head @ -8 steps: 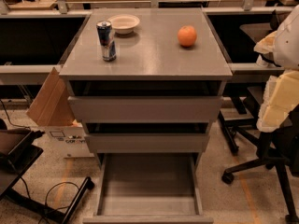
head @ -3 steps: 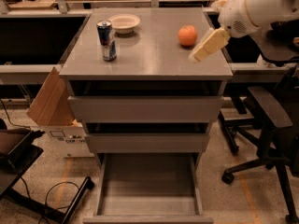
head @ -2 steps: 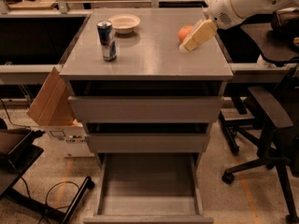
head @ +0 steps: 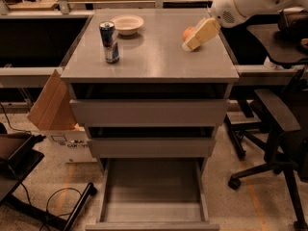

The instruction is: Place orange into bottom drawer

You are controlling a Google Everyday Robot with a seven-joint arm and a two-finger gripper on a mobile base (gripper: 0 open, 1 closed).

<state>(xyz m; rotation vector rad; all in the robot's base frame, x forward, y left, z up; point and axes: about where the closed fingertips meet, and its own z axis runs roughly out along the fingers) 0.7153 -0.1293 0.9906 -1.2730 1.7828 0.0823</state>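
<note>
The small round matte orange fruit [head: 187,32] sits on the flat grey table [head: 159,57], the top of the cabinet, near its far right corner. The robot's cream two-finger gripper [head: 195,40] slants down from the white arm above the orange, covering its right side. The gripper is wide open, not closed on the fruit. The step in hand looks like the reach and grasp. The orange is not lifted, and nothing lies in the long flat-floored grey bottom drawer [head: 154,191], which stands pulled out far below the orange and toward the camera. Next, I judge, the jaws must settle on either side of the fruit, close gently so it cannot roll, lift it off the table, carry it forward past the front edge, then lower it into the drawer. Left of the orange and well apart from it stands a blue and silver drink can [head: 109,41]. A shallow cream bowl [head: 127,24] lies left of the orange, farther back than the can. Neither stands in the carry path. Below the orange, two wider grey upper drawers [head: 149,112] are slightly pulled out, but they should not block the descent. A tan cardboard box [head: 50,107] leans far left of and below the orange, and a black office chair [head: 276,124] stands below and right of it, near where the arm may need to swing.
</note>
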